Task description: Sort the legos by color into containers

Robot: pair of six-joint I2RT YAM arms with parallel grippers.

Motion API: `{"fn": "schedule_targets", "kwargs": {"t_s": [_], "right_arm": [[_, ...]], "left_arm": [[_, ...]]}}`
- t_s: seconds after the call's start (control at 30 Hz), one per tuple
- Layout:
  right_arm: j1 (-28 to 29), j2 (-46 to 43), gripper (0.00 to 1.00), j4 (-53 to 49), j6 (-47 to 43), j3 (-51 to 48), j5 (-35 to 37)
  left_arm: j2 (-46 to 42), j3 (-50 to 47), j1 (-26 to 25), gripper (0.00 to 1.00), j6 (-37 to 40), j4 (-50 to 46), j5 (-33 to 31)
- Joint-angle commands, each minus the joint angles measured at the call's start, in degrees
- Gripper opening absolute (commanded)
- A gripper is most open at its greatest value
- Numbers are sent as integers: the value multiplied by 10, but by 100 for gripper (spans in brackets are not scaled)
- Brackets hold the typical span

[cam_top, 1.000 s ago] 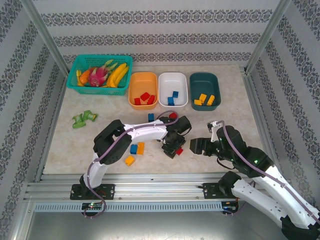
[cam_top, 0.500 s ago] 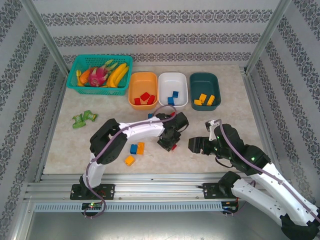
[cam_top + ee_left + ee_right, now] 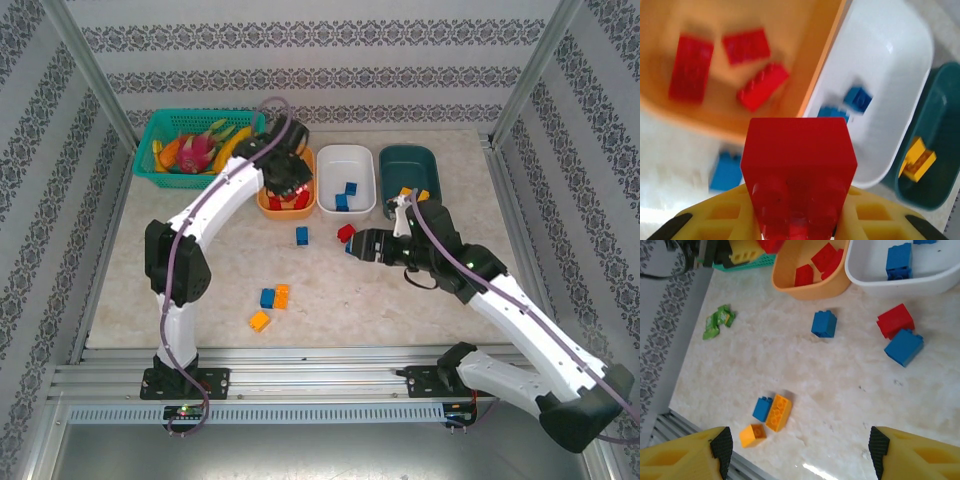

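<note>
Red lego point(image 3: 799, 165) pinched between left gripper point(image 3: 285, 180) fingers, hanging over orange bin point(image 3: 821, 60), where we count three red bricks point(image 3: 690, 67). Right gripper point(image 3: 800, 446) spread wide, holding nothing, above table point(image 3: 850, 405). Loose red brick point(image 3: 895, 320) and blue brick point(image 3: 903, 346) lie touching just beside white bin point(image 3: 880, 286).

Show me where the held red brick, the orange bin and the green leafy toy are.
held red brick point(image 3: 799, 155): left wrist view, its flat face.
orange bin point(image 3: 812, 291): right wrist view, outer wall.
green leafy toy point(image 3: 717, 322): right wrist view, its middle.
</note>
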Motion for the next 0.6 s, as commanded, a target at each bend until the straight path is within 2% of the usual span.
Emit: {"fn": "schedule_targets", "kwargs": {"t_s": [0.0,0.1,0.2,0.43,0.57], "right_arm": [[-27,43,74,58,17,34,-58],[-56,97,75,67,41,71,-79],[-79,141,76,93,73,103,-84],[-106,210,75,106,100,170,-102],[-106,220,75,102,95,174,-107]], "left_arm": [[82,69,37,28,143,7,63],[156,157,55,29,202,8,83],[217,214,66,29,230,26,108],[293,242,92,30,206,78,146],[309,248,95,38,201,103,174]]}}
